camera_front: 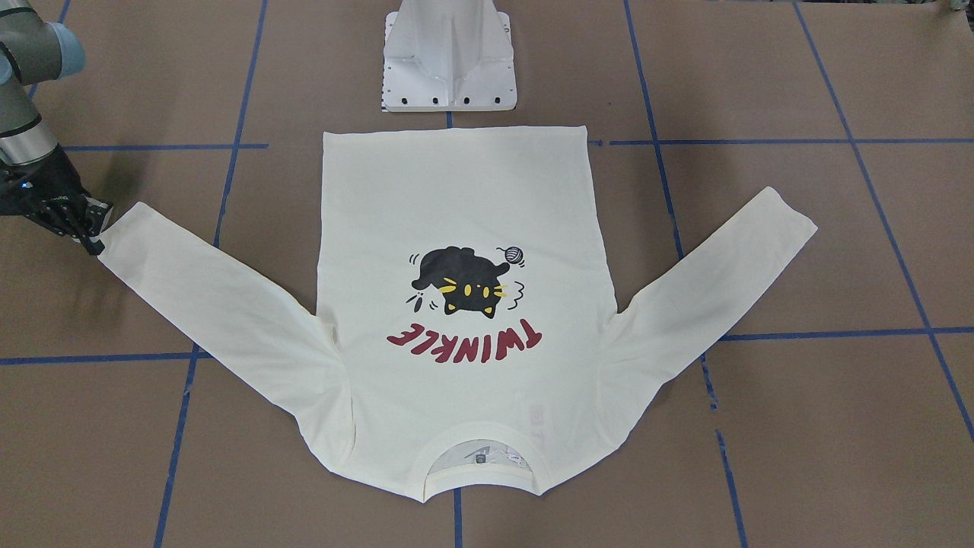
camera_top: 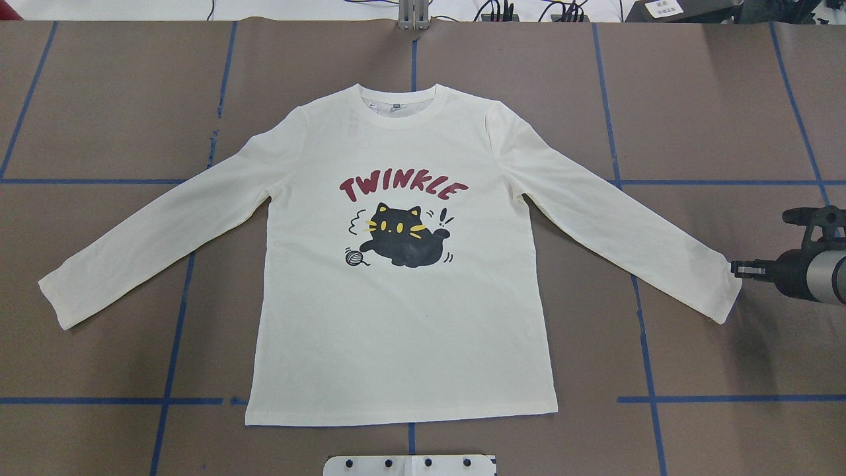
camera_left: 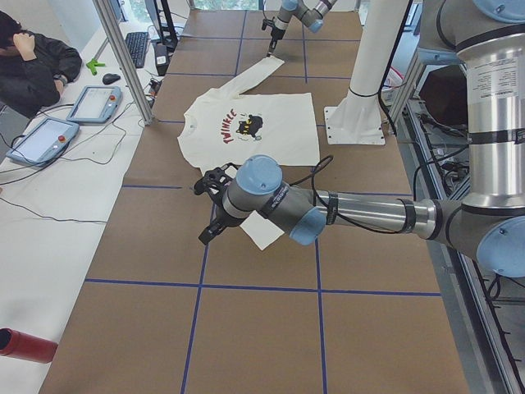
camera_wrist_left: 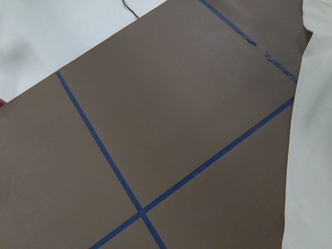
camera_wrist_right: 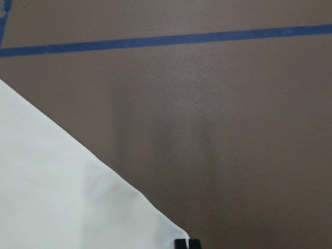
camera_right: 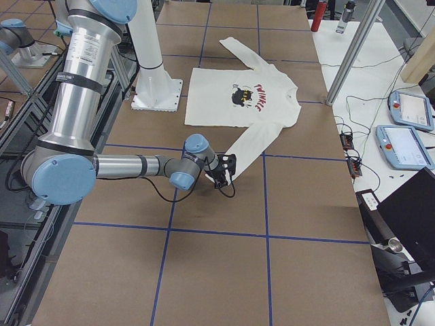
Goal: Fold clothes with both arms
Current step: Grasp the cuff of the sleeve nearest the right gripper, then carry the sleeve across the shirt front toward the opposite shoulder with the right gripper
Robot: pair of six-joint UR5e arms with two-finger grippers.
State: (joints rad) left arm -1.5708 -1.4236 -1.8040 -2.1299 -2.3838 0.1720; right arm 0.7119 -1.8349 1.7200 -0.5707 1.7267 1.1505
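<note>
Cream long-sleeved T-shirt (camera_top: 396, 344) flat on counter (camera_top: 727, 99); right gripper (camera_top: 739, 269), fingers clenched, at right cuff (camera_top: 726, 294); left gripper (camera_left: 207, 232): open, raised, empty. Likely sleeve-grasp step; next requires folding the sleeve inward.

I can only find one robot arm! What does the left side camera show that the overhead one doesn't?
Only the left side view: the left arm, up close, and a person. Only the overhead: the whole sleeve on the robot's left, unhidden. Both: the T-shirt spread flat, print up, and the right arm at its other cuff.
</note>
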